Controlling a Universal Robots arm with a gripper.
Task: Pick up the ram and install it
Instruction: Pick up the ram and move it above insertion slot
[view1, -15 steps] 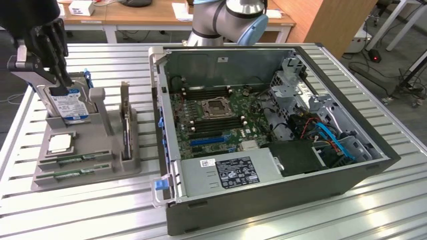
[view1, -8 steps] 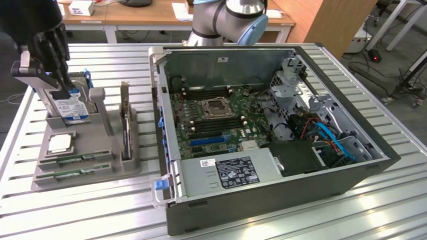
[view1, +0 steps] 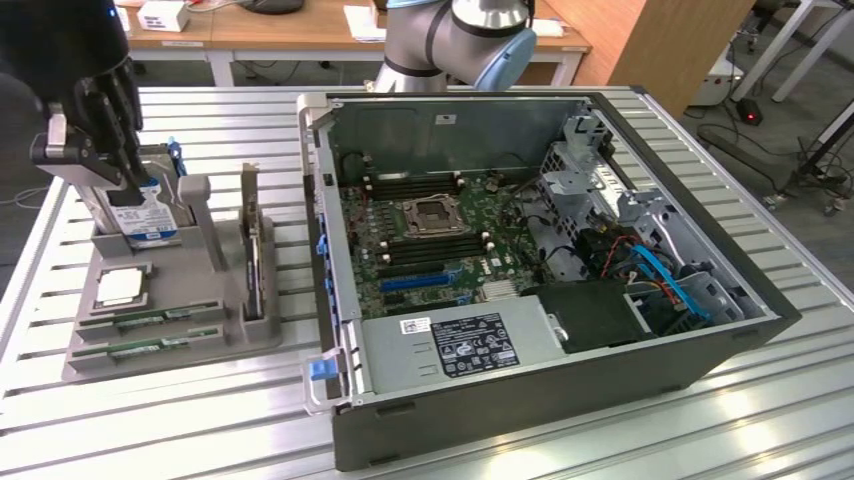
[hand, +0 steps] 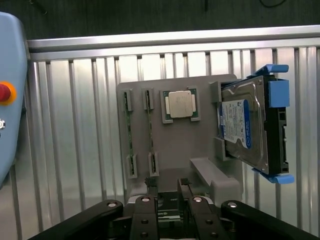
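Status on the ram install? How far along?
Done: nothing yet. Both ram sticks lie in the gray holder beside the open PC case, and the motherboard memory slots look empty. In hand: nothing; the gripper hangs open above the holder, near the hard drive. Left: the whole pick-up and install.
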